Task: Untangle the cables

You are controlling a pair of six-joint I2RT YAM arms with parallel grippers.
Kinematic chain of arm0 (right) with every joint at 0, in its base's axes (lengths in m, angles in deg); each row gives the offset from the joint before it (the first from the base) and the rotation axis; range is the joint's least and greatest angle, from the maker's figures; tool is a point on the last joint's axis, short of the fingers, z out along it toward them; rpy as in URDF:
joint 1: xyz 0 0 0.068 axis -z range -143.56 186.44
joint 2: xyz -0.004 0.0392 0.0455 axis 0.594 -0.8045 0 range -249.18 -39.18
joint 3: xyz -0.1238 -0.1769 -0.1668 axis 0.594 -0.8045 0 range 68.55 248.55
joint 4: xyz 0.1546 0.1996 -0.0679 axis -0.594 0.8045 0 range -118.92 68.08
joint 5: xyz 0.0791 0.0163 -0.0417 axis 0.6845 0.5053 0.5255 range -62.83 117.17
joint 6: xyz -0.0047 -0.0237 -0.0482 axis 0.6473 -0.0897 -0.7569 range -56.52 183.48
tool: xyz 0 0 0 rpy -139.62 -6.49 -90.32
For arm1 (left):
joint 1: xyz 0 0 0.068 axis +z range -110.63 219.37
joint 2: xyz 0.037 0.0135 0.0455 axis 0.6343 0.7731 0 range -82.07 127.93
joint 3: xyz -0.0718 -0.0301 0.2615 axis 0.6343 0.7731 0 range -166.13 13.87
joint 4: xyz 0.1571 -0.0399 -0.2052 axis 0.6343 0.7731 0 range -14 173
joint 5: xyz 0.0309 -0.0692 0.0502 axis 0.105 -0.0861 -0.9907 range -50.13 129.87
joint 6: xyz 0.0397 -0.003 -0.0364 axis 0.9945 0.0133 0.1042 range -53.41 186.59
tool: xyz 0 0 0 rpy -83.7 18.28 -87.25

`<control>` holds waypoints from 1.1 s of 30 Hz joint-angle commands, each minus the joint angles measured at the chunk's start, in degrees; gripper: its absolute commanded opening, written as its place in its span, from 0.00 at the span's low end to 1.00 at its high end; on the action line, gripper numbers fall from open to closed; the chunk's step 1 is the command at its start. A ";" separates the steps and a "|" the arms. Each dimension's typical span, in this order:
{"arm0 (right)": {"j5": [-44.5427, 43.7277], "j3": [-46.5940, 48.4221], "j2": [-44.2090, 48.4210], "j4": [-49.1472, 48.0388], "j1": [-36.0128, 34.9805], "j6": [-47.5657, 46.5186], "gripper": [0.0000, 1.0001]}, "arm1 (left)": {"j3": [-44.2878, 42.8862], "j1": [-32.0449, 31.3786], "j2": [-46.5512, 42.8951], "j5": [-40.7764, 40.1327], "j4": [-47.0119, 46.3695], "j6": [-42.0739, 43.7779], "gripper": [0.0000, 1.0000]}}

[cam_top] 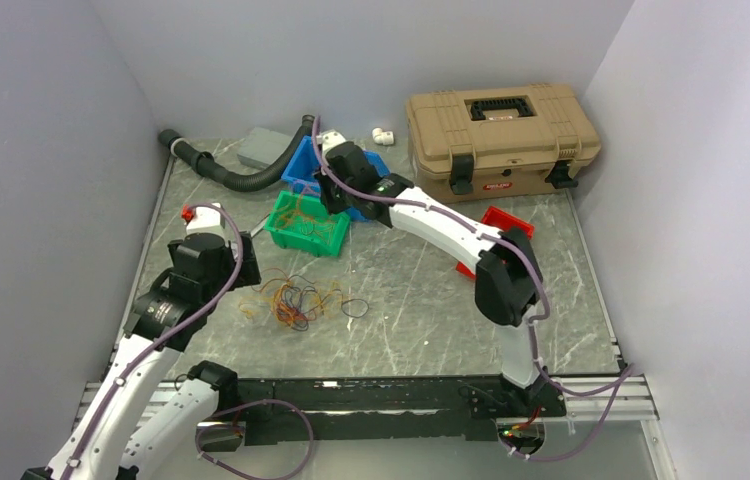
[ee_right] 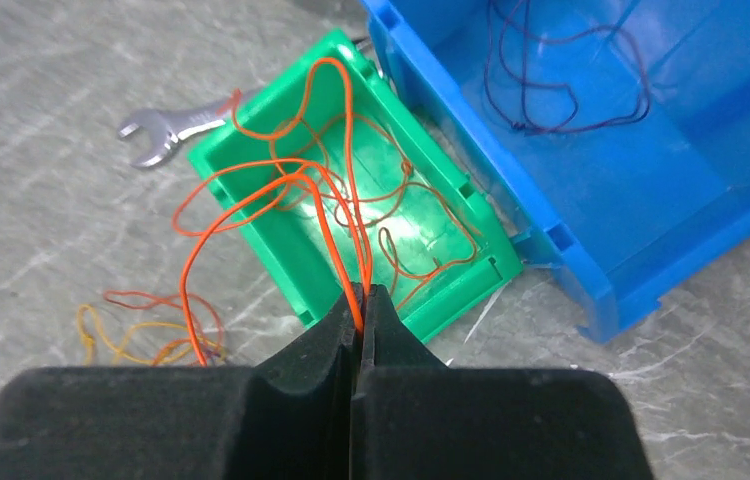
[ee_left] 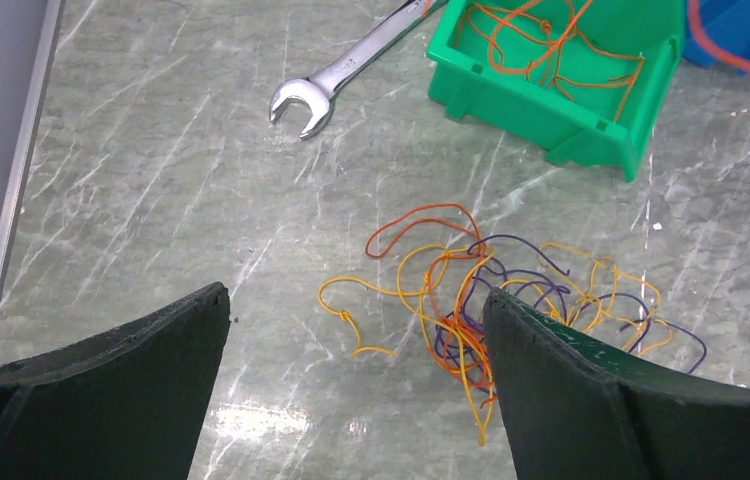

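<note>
The left pincer is spread wide well above the worktop. Under it lies a loose heap of cables in orange, yellow, red and purple. The right pincer is pinching one orange cable over the green bin. More orange ones lie inside that bin. A wrench lies near it.

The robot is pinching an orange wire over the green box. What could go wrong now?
1. The right end effector is shut on the orange cable, whose loop hangs outside the green bin near the tangle; pulling may drag the tangle along.
2. On release, that loop could pull the cable out over the rim.
3. The open left end effector hovers above the tangle and might grab several wires together.
</note>
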 commanded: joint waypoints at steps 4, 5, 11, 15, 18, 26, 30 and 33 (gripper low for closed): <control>-2.41 3.66 -7.51 0.07 -0.11 -2.95 0.00 | 0.23 0.17 -1.39 -3.26 -2.77 1.40 1.00; -2.70 4.21 -8.43 0.08 -0.11 -2.99 0.00 | 0.34 0.23 -1.66 -3.19 -2.84 1.31 0.99; -4.44 9.43 -15.28 0.02 -0.18 -4.09 0.00 | 0.55 0.21 -1.75 -3.01 -2.83 1.23 0.99; -4.92 11.83 -19.40 -2.45 -0.34 -5.41 0.00 | 0.62 0.25 -1.62 -2.64 -2.90 1.26 0.99; -5.10 14.46 -22.68 -2.04 -0.51 -6.16 0.00 | 0.68 0.26 -1.48 -2.63 -2.81 1.21 0.99; -11.02 7.61 -19.82 -6.55 -2.35 -8.16 0.08 | 1.23 0.25 0.05 -0.45 -3.35 1.87 0.99; -10.32 3.39 -12.60 -8.14 -2.65 -7.01 0.28 | 1.19 0.28 3.16 3.41 -3.50 2.34 0.99; -8.82 2.01 -7.96 -7.31 -2.65 -6.30 0.39 | 0.44 0.46 5.50 4.87 -2.61 2.42 0.99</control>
